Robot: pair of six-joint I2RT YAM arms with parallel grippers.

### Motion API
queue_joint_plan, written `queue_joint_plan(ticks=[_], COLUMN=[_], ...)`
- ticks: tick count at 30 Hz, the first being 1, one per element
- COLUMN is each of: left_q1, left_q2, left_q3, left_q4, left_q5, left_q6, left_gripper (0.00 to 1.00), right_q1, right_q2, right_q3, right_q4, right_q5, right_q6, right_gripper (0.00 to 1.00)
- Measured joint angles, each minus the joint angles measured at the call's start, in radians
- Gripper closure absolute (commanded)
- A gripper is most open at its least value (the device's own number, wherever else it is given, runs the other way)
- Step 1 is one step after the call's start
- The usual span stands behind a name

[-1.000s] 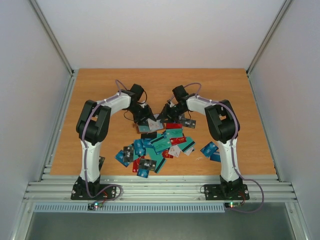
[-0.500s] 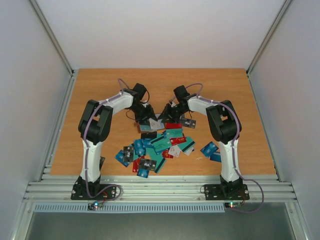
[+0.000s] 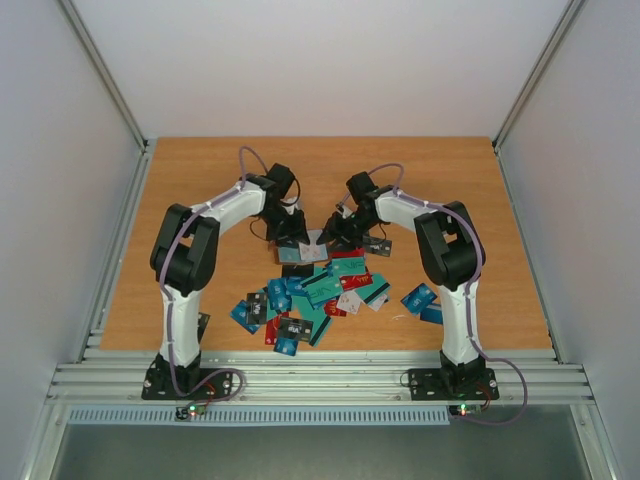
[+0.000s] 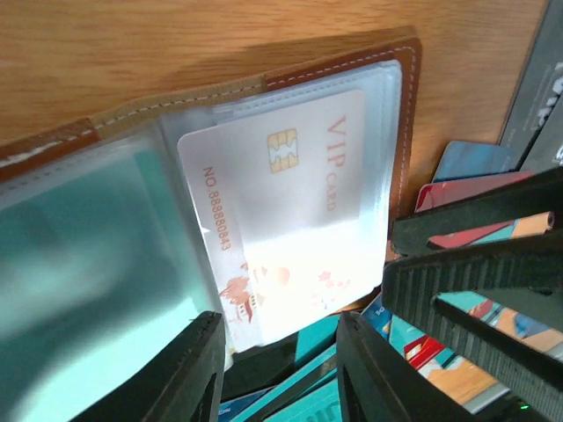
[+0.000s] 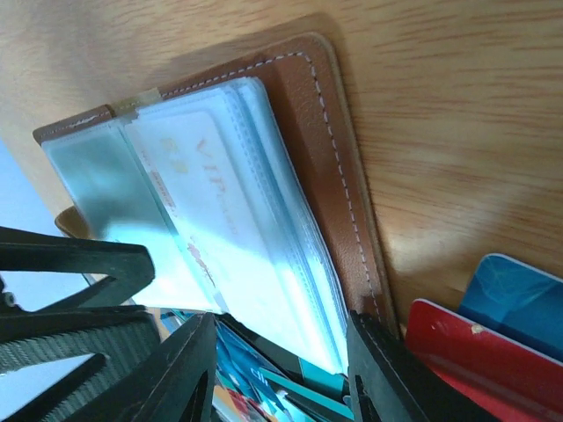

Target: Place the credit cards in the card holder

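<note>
The card holder [image 3: 305, 250] lies open on the table between both grippers, brown leather [image 4: 352, 66] [image 5: 343, 202] with clear sleeves. A white VIP card [image 4: 281, 202] [image 5: 211, 193] sits in one sleeve. My left gripper [image 3: 291, 236] [image 4: 277, 369] is open at the sleeves' lower edge, with loose teal cards showing through the gap. My right gripper [image 3: 335, 236] [image 5: 281, 369] is open too, the sleeve stack's edge between its fingers and one finger against the leather cover. The credit cards [image 3: 320, 290] lie heaped just in front of the holder.
Red [image 5: 475, 352] and blue [image 5: 519, 299] cards lie right beside the holder. A black card [image 3: 376, 243] and two blue ones [image 3: 422, 300] sit under the right arm. The other gripper's ribbed fingers [image 4: 475, 272] [image 5: 79, 264] crowd each wrist view. Grey walls flank the table.
The right jaws have spread apart and the left jaws have narrowed a little. The left elbow has shifted slightly to the left. Both grippers stay at the holder.
</note>
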Motion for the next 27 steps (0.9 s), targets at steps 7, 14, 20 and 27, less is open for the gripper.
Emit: queue_joint_plan(ticks=[7,14,20,27], left_q1=[0.000,0.000,0.000,0.000], left_q2=[-0.045,-0.044,-0.008,0.043], left_q3=[-0.009,-0.010,-0.005,0.013], left_q4=[-0.025,-0.029,-0.031,-0.036], left_q5=[-0.063,-0.091,-0.105,-0.106], left_q6=[0.069,0.112,0.138,0.154], left_gripper=[0.76,0.88,1.00,1.00], right_q1=[0.000,0.000,0.000,0.000], right_q2=[-0.015,-0.053,-0.054,-0.052], right_q3=[0.000,0.000,0.000,0.006], right_q4=[-0.016,-0.019,-0.020,-0.019], right_q5=[-0.011,-0.016,-0.023,-0.035], right_q6=[-0.056,-0.082,-0.090,-0.093], right_gripper=[0.58,0.58,0.58,0.58])
